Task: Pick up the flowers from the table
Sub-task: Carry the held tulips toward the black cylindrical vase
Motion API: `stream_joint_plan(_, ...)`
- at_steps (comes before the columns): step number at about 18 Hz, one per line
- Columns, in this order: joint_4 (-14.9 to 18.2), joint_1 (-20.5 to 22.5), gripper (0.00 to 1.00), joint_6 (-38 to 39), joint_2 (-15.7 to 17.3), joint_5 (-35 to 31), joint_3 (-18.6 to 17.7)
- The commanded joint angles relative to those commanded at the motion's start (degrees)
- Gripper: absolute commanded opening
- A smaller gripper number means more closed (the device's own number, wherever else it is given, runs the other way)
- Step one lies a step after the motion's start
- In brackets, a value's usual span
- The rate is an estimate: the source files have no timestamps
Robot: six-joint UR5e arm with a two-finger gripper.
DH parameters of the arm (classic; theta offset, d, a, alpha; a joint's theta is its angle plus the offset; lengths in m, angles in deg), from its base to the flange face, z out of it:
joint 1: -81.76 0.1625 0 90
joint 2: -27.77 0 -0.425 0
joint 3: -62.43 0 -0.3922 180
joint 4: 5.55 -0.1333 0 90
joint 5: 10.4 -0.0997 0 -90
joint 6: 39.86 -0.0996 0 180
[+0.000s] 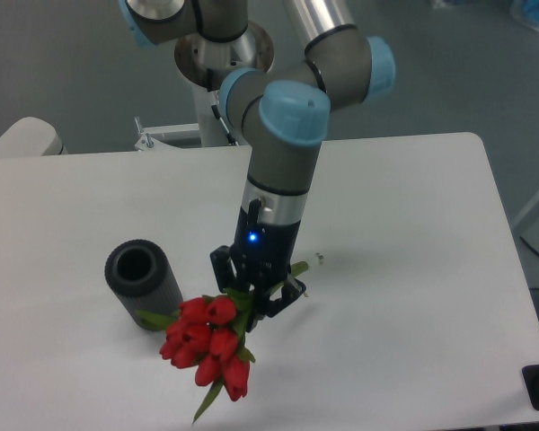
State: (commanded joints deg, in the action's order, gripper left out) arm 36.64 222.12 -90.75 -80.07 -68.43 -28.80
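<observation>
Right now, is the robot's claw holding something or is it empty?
Gripper: closed on the flowers, gripping the stems.
</observation>
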Motion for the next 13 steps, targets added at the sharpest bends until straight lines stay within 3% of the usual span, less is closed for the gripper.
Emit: stream_joint_plan(13,-0.1,1.8,0.25,1.6,2.2,4.8,-0.4)
